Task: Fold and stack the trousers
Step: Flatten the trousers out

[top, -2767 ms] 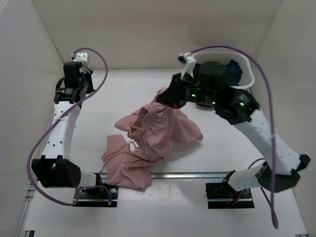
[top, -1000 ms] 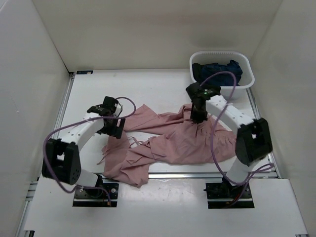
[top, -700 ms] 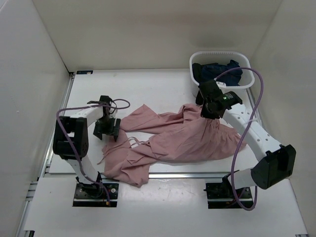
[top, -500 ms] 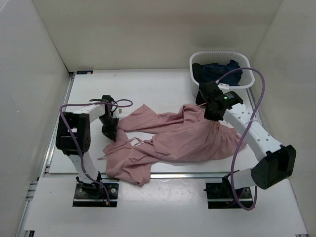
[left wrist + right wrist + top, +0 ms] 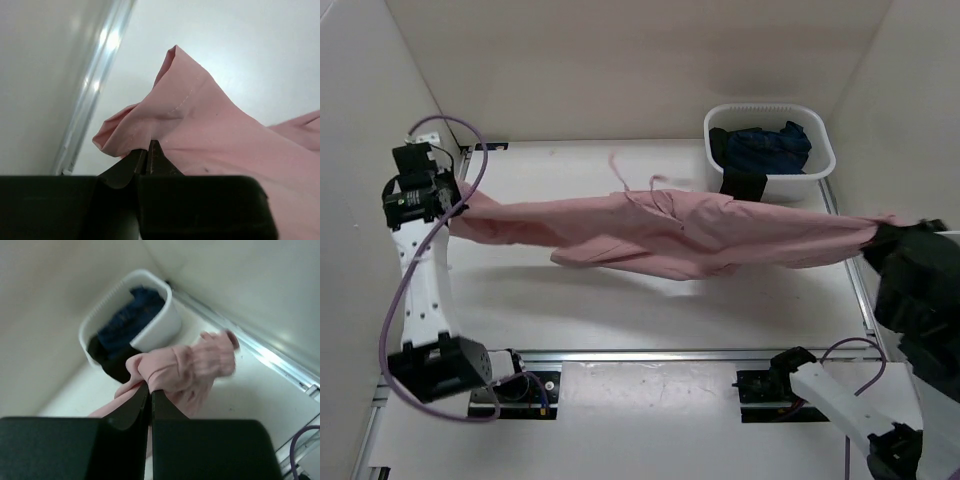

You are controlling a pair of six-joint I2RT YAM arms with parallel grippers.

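Note:
The dusty-pink trousers point(image 5: 660, 232) hang stretched in the air across the table, between both arms. My left gripper point(image 5: 450, 205) is shut on a hemmed leg end at the far left; the left wrist view shows the cloth point(image 5: 200, 125) pinched at my gripper point(image 5: 148, 145). My right gripper point(image 5: 880, 235) is shut on a bunched end of the cloth at the right edge; the right wrist view shows the bunched cloth point(image 5: 200, 362) held at my gripper point(image 5: 150, 386). A second leg sags below the middle.
A white basket point(image 5: 820, 170) at the back right holds a dark blue garment point(image 5: 770, 145) and a black cloth point(image 5: 743, 183); it also shows in the right wrist view point(image 5: 155, 330). White walls close in the sides and back. A metal rail point(image 5: 650, 355) runs along the near edge.
Both grippers took hold of the trousers lying crumpled on the table and moved up and apart. The trousers now hang stretched above the table.

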